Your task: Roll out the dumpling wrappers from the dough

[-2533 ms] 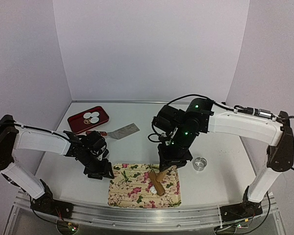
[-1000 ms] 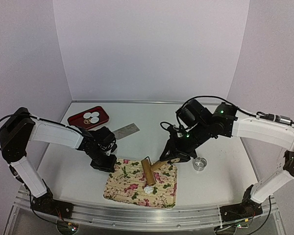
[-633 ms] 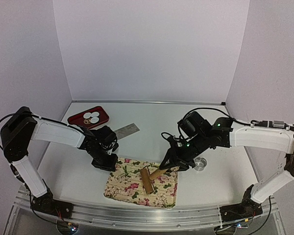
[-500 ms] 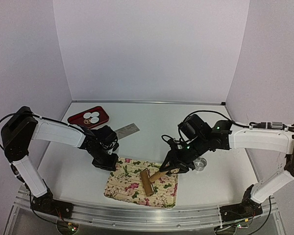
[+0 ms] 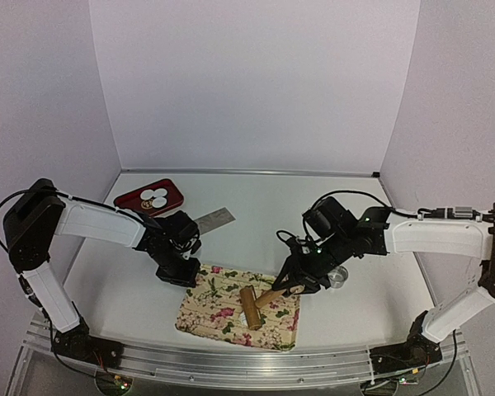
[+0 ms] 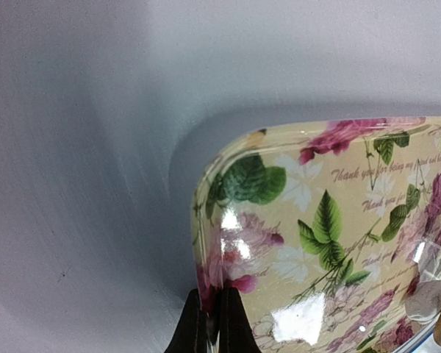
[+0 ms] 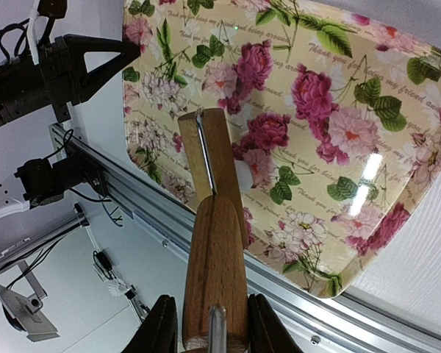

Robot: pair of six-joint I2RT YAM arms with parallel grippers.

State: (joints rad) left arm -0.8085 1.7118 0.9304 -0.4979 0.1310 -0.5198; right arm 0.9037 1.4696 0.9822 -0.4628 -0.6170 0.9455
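Checking the dough from above won't work for you: the small white dough lump (image 7: 242,173) sits on the yellow floral tray (image 7: 338,110), half hidden under the wooden rolling pin (image 7: 213,220), and is clear only in the wrist views. Your right gripper (image 7: 212,327) clamps the pin's handle. Your left gripper (image 6: 209,327) is clenched, tips at the tray's corner rim. The round white dumpling wrappers (image 5: 154,198) on the red tray (image 5: 128,205) show overhead only. Tray script: "Thank you for being my friend".

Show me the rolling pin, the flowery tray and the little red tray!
rolling pin (image 7: 214,243), right wrist view, on its near wooden part.
flowery tray (image 5: 208,304), top view, on a bare patch at its left side.
red tray (image 5: 129,204), top view, on its bare left end.
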